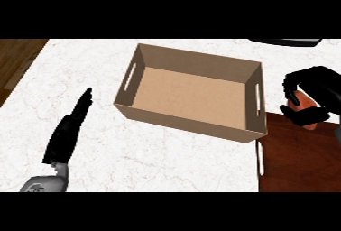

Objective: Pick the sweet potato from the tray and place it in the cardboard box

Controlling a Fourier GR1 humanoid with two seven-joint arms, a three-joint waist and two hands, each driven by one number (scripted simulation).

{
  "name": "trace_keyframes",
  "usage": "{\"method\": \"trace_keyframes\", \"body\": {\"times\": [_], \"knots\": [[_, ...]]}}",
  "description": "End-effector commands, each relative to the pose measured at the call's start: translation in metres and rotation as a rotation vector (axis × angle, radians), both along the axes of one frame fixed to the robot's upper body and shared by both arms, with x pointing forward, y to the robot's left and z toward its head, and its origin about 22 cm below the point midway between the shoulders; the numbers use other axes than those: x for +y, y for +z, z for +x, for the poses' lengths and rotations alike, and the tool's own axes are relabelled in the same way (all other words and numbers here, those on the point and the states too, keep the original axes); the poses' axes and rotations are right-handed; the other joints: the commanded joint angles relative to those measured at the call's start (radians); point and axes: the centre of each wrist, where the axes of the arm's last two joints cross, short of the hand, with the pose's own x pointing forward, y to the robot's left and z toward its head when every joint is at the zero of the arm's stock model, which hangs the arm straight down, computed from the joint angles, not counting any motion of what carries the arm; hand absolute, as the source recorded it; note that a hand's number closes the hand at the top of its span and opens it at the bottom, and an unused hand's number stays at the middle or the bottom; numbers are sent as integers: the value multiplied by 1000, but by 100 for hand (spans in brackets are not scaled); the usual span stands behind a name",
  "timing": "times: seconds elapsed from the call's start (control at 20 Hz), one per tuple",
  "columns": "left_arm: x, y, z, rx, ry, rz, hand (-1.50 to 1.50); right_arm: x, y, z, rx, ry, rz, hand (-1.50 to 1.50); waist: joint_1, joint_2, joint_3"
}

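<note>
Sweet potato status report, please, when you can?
Right hand shut on orange sweet potato, above wooden tray. Left hand open, resting. Open cardboard box unobstructed.

The cardboard box is set on the counter near the middle of the view. The tray is placed to its right and nearer, touching the box's near right corner. The sweet potato is held in the right hand above the tray's far edge, just right of the box. The left hand is seen left of the box, well apart.
</note>
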Motion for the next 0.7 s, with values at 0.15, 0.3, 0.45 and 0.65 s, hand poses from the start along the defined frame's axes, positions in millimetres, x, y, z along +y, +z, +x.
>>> {"method": "trace_keyframes", "body": {"times": [0.15, 0.3, 0.45, 0.65], "knots": [[6, -12, 1, 18, 34, 5, 0, -14, 23, 48, -76, 293, 191, 150, -43, -3, -2], [13, -1, -1, 11, 43, 15, 0, -6, 53, 65, -73, 418, 423, 150, -41, -15, -3], [7, -7, -2, 27, 55, 3, 0, 3, 57, 80, -34, 537, 556, 150, -68, -19, -4], [23, -8, -8, 27, 91, 3, 0, 22, 85, 100, 0, 633, 628, 150, -78, -23, -5]]}}
